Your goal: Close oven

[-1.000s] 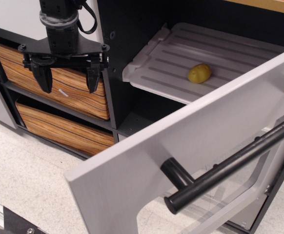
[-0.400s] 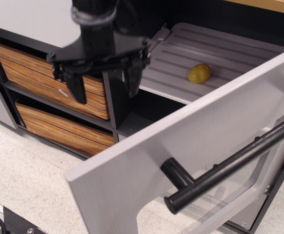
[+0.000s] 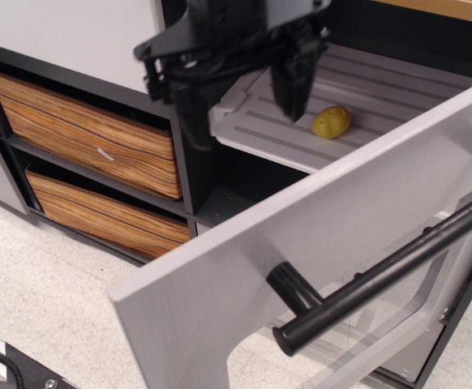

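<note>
Since a second ago, your gripper (image 3: 242, 105) has swung from in front of the wood-grain drawers (image 3: 90, 138) to the oven's (image 3: 317, 243) opening, up by the grey rack (image 3: 366, 97). Its jaws stand spread apart, holding nothing. Just beyond the nearer finger (image 3: 291, 81), a small yellow object (image 3: 332, 121) rests on the rack. Below the jaws, the oven door (image 3: 244, 275) hangs open, tilted outward, its long black bar handle (image 3: 390, 271) running along the door toward the right edge, where it is cut off. You cannot see the arm above the gripper.
</note>
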Robot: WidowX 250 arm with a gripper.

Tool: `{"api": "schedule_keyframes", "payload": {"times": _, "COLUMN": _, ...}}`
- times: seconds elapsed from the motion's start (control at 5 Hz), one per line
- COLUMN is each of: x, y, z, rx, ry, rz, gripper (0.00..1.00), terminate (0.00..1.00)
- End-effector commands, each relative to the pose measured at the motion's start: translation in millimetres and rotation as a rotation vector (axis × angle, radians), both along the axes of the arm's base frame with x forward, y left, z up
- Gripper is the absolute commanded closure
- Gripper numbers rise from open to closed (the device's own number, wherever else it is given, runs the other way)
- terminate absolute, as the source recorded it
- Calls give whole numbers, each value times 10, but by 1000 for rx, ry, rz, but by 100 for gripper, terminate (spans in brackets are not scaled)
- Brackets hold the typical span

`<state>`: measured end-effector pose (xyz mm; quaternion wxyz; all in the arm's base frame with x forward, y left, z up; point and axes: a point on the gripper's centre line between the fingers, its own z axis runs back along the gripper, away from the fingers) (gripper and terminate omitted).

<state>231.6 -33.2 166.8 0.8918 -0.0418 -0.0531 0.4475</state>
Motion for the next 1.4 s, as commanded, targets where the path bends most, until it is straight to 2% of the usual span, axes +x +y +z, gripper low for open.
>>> {"api": "schedule_keyframes", "payload": {"times": 0.0, "x": 17, "y": -358, "z": 510, "rx": -124, "ry": 5, "rz": 44, "gripper": 0, "terminate": 0}}
{"api": "schedule_keyframes", "payload": {"times": 0.2, "x": -53, "y": -506, "z": 675, "rx": -173, "ry": 33, "rz": 40, "gripper": 0, "terminate": 0}}
{"api": "schedule_keyframes", "payload": {"times": 0.4, "x": -93, "y": -611, "z": 716, "rx": -203, "ry": 82, "rz": 84, "gripper": 0, "terminate": 0}}
{"api": "schedule_keyframes", "payload": {"times": 0.6, "x": -125, "y": -775, "z": 652, "rx": -238, "ry": 128, "rz": 138, "gripper": 0, "terminate": 0}}
{"api": "schedule_keyframes", "payload": {"times": 1.0, "x": -268, "y": -1111, "z": 446, "rx": -242, "ry": 115, "rz": 121, "gripper": 0, "terminate": 0}}
{"api": "schedule_keyframes", "payload": {"times": 1.2, "x": -325, "y": -1274, "z": 239, "rx": -229, "ry": 112, "rz": 82, "gripper": 0, "terminate": 0}}
